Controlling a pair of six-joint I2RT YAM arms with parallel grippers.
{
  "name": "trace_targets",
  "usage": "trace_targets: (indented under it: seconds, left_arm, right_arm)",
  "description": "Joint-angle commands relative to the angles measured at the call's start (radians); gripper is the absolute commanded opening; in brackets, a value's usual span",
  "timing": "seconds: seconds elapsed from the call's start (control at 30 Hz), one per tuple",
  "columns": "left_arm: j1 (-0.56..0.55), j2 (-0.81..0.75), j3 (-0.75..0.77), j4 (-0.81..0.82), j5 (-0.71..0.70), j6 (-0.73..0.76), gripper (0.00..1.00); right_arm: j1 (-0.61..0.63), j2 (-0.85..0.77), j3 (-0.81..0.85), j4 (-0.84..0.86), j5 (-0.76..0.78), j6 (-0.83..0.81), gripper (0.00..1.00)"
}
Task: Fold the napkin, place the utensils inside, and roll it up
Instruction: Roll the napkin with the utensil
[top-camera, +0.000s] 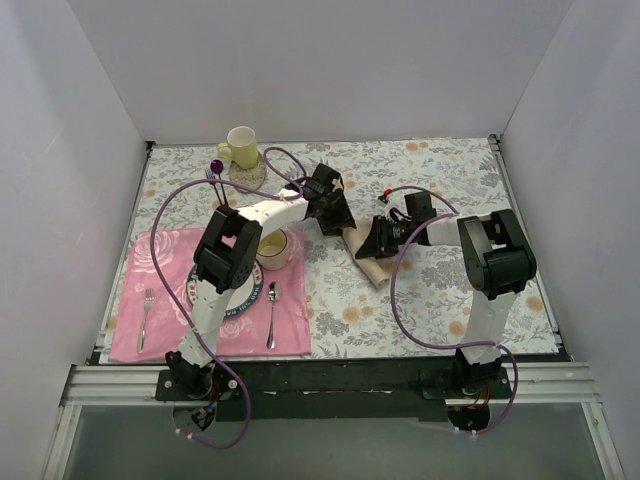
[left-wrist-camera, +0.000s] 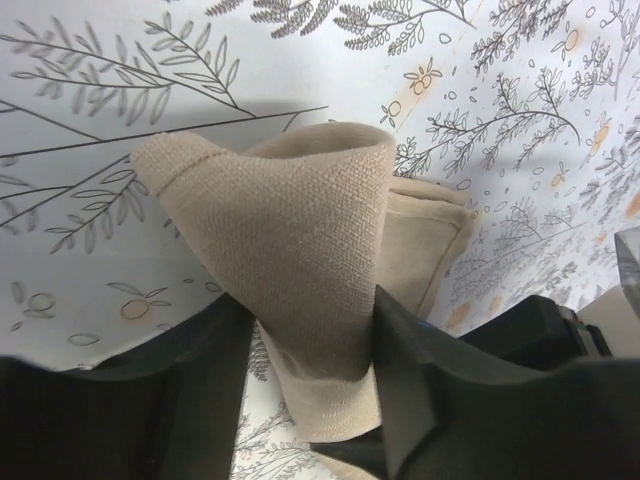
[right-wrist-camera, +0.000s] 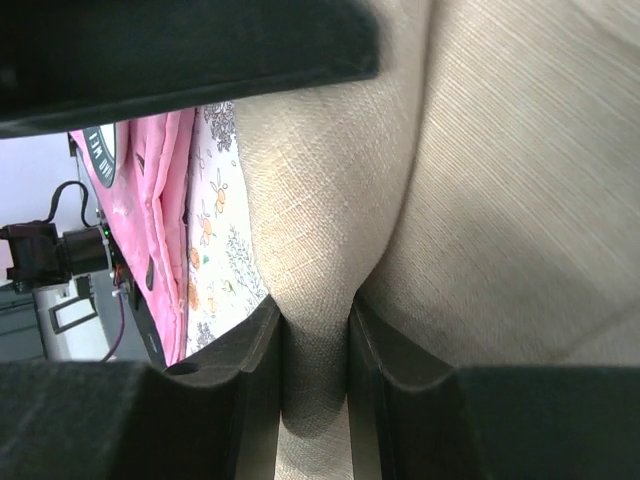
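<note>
The beige napkin (top-camera: 368, 264) lies bunched and partly rolled on the floral tablecloth between my two grippers. My left gripper (top-camera: 337, 222) comes at it from the far left. In the left wrist view a raised fold of the napkin (left-wrist-camera: 290, 220) fills the gap of the left gripper (left-wrist-camera: 310, 325) and is not yet pinched there. My right gripper (top-camera: 370, 241) meets it from the right and is shut on a narrow fold of the napkin (right-wrist-camera: 320, 200) in the right gripper (right-wrist-camera: 315, 335). The utensils, a spoon (top-camera: 273, 306) and a fork (top-camera: 147, 310), lie on the pink placemat (top-camera: 160, 330).
A plate (top-camera: 200, 290) with a cream bowl (top-camera: 273, 248) sits on the placemat under the left arm. A yellow mug (top-camera: 240, 147) and purple-tipped sticks (top-camera: 216, 168) stand at the back left. White walls enclose the table.
</note>
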Motion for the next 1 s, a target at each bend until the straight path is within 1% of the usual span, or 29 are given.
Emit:
trace_targets:
  seconds: [0.0, 0.03, 0.1, 0.13, 0.17, 0.2, 0.23, 0.27, 0.3, 0.33, 0.37, 0.4, 0.43, 0.47, 0.5, 0.53, 0.57, 0.6, 0.67, 0.77, 0.87, 0.9, 0.93, 0.97]
  left_arm:
    - [-0.004, 0.023, 0.028, -0.019, -0.047, -0.033, 0.39]
    - [-0.004, 0.014, 0.015, -0.012, -0.053, -0.038, 0.35]
    - [-0.004, -0.006, -0.019, 0.010, -0.073, -0.044, 0.31]
    - [-0.004, -0.020, -0.022, 0.011, -0.076, -0.044, 0.29]
    - [-0.004, -0.023, -0.024, 0.008, -0.079, -0.043, 0.27]
    - [-0.004, -0.029, -0.022, 0.007, -0.079, -0.043, 0.27]
    - [-0.004, -0.032, -0.022, 0.005, -0.075, -0.044, 0.26]
    - [-0.004, -0.034, -0.019, -0.001, -0.073, -0.046, 0.25]
    - [-0.004, -0.034, -0.015, -0.004, -0.070, -0.046, 0.25]
    - [-0.004, -0.034, -0.013, -0.007, -0.059, -0.049, 0.25]
    - [-0.004, -0.036, -0.013, -0.011, -0.058, -0.050, 0.24]
    - [-0.004, -0.037, -0.015, -0.013, -0.058, -0.052, 0.24]
    - [-0.005, -0.036, -0.016, -0.015, -0.055, -0.052, 0.24]
    - [-0.004, -0.036, -0.016, -0.018, -0.052, -0.055, 0.24]
    - [-0.004, -0.036, -0.018, -0.019, -0.052, -0.055, 0.24]
    - [-0.005, -0.037, -0.021, -0.018, -0.044, -0.059, 0.24]
    - [-0.004, -0.037, -0.022, -0.018, -0.041, -0.064, 0.24]
    - [-0.004, -0.039, -0.024, -0.019, -0.039, -0.066, 0.23]
    - [-0.004, -0.039, -0.027, -0.019, -0.036, -0.070, 0.23]
    - [-0.005, -0.039, -0.031, -0.019, -0.033, -0.075, 0.23]
    - [-0.005, -0.043, -0.044, -0.018, -0.027, -0.082, 0.22]
    - [-0.005, -0.043, -0.045, -0.016, -0.022, -0.087, 0.22]
    - [-0.004, -0.045, -0.048, -0.015, -0.019, -0.087, 0.22]
    - [-0.004, -0.046, -0.051, -0.012, -0.019, -0.089, 0.22]
  right_arm:
    - [0.005, 0.012, -0.023, 0.022, -0.033, 0.029, 0.24]
    - [0.004, 0.004, -0.022, 0.014, -0.010, 0.019, 0.29]
    - [0.007, -0.027, -0.020, -0.029, 0.024, -0.003, 0.36]
    - [0.011, -0.040, -0.004, -0.052, 0.097, -0.047, 0.42]
    - [0.028, -0.075, 0.007, -0.098, 0.143, -0.075, 0.46]
    - [0.042, -0.099, 0.016, -0.163, 0.195, -0.096, 0.52]
    - [0.083, -0.126, 0.021, -0.190, 0.343, -0.119, 0.55]
    - [0.108, -0.187, 0.027, -0.213, 0.425, -0.153, 0.58]
    - [0.137, -0.223, 0.026, -0.224, 0.512, -0.165, 0.64]
    - [0.196, -0.256, 0.021, -0.239, 0.688, -0.173, 0.66]
    - [0.226, -0.311, 0.012, -0.239, 0.761, -0.184, 0.67]
    - [0.252, -0.332, 0.010, -0.239, 0.824, -0.187, 0.69]
    - [0.296, -0.344, 0.010, -0.241, 0.932, -0.185, 0.70]
    - [0.318, -0.359, 0.015, -0.245, 0.977, -0.185, 0.71]
    - [0.338, -0.360, 0.027, -0.250, 1.016, -0.181, 0.79]
    - [0.376, -0.357, 0.035, -0.258, 1.089, -0.179, 0.90]
    - [0.395, -0.344, 0.044, -0.267, 1.122, -0.176, 0.95]
    - [0.410, -0.332, 0.067, -0.273, 1.145, -0.167, 0.97]
    - [0.441, -0.292, 0.081, -0.270, 1.165, -0.159, 0.96]
    - [0.479, -0.240, 0.115, -0.270, 1.202, -0.135, 0.93]
    - [0.510, -0.200, 0.133, -0.262, 1.242, -0.122, 0.84]
    - [0.514, -0.192, 0.133, -0.253, 1.248, -0.118, 0.75]
    - [0.519, -0.182, 0.130, -0.250, 1.263, -0.107, 0.68]
    - [0.520, -0.177, 0.130, -0.247, 1.265, -0.104, 0.65]
